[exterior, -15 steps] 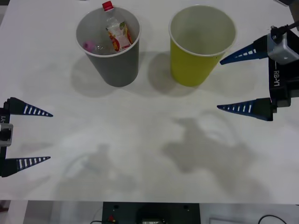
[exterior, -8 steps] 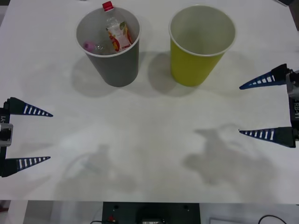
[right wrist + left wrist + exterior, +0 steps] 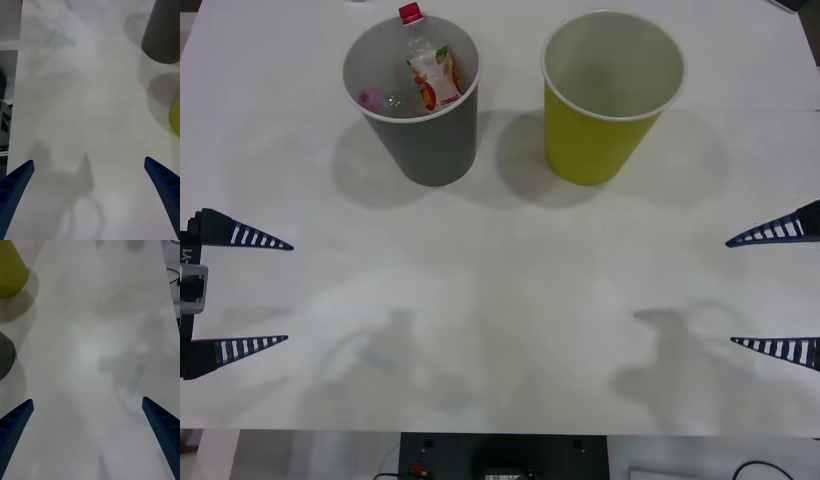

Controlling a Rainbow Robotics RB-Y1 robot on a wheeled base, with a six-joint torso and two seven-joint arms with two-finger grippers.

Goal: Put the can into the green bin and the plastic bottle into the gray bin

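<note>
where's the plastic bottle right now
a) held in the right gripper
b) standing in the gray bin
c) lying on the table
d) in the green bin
b) The plastic bottle stands inside the gray bin, its red cap poking above the rim beside a pink-capped item.

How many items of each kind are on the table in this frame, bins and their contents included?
Paper-cup bins: 2, the gray bin and the green bin.
Red-capped bottles: 1, the plastic bottle, leaning inside the gray bin.
Pink-capped clear items: 1, the pink-capped item, also in the gray bin.
Total: 4.
</note>
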